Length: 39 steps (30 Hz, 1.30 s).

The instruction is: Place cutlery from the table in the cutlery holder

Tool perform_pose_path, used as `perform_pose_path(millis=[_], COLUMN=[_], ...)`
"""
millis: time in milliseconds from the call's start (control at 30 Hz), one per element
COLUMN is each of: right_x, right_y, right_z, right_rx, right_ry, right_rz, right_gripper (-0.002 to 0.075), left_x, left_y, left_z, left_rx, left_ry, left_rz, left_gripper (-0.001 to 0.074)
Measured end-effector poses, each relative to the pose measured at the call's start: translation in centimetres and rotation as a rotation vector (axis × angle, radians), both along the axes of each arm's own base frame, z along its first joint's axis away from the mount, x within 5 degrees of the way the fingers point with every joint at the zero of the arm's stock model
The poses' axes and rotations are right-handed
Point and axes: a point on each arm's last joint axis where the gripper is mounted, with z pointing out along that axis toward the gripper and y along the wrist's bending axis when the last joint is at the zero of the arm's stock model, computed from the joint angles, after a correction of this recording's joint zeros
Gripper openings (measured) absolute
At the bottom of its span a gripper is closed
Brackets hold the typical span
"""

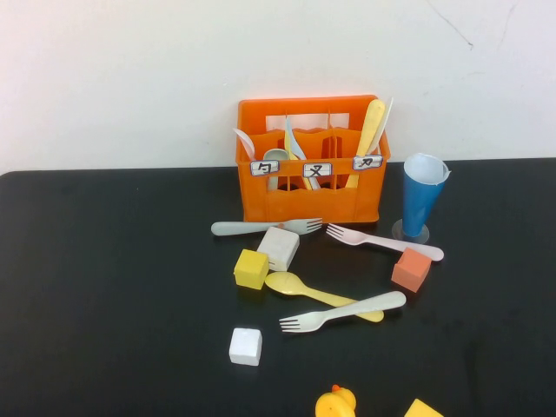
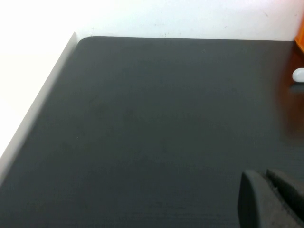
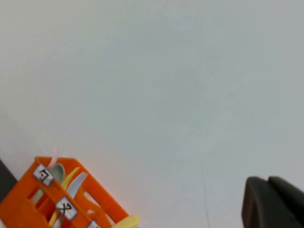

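The orange cutlery holder [image 1: 311, 161] stands at the back of the black table [image 1: 113, 287] with several pieces upright in it. On the table in front lie a mint fork [image 1: 265, 228], a pink fork [image 1: 382, 241], a yellow spoon [image 1: 321, 295] and a pale fork [image 1: 343, 313] that crosses the spoon. Neither arm shows in the high view. My left gripper [image 2: 263, 175] is shut and empty above bare tabletop at the left. My right gripper [image 3: 266, 183] is shut and empty, raised and facing the wall, with the holder [image 3: 47, 204] below it.
A blue cup [image 1: 423, 204] stands right of the holder. Among the cutlery lie a white block [image 1: 278, 248], a yellow cube [image 1: 251, 268], an orange cube [image 1: 411, 269] and a white cube [image 1: 246, 346]. A yellow duck [image 1: 335, 403] and another yellow cube [image 1: 423, 409] sit at the front edge.
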Motion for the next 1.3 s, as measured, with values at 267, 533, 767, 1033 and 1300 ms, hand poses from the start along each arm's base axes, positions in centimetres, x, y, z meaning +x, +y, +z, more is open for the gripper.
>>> perform_pose_path(millis=[267,533,767,1033,1300], right_x=[-0.8,-1.5,-2.9,-4.0,-5.0], right_y=[-1.5,-4.3,-5.7,-6.8,-7.4], right_z=[-2.0,-5.8,-7.8,-9.0,-10.5], right_rx=[0.069,0.187,0.321,0.408,0.380], right_ry=[0.136,0.339,0.447,0.526,0.646], right_rz=[-0.048,-0.235,-0.354,-0.529,-0.633], right_gripper=[-0.0001,-0.0001,-0.0001,-0.0001,-0.0002], left_x=[0.0,0.0,0.0,0.0,0.0], left_y=[0.0,0.0,0.0,0.0,0.0], left_z=[0.0,0.0,0.0,0.0,0.0], left_rx=[0.000,0.000,0.000,0.000,-0.002], left_ry=[0.000,0.000,0.000,0.000,0.000], left_rz=[0.000,0.000,0.000,0.000,0.001], left_gripper=[-0.0001,-0.0001,-0.0001,-0.0001,-0.0001])
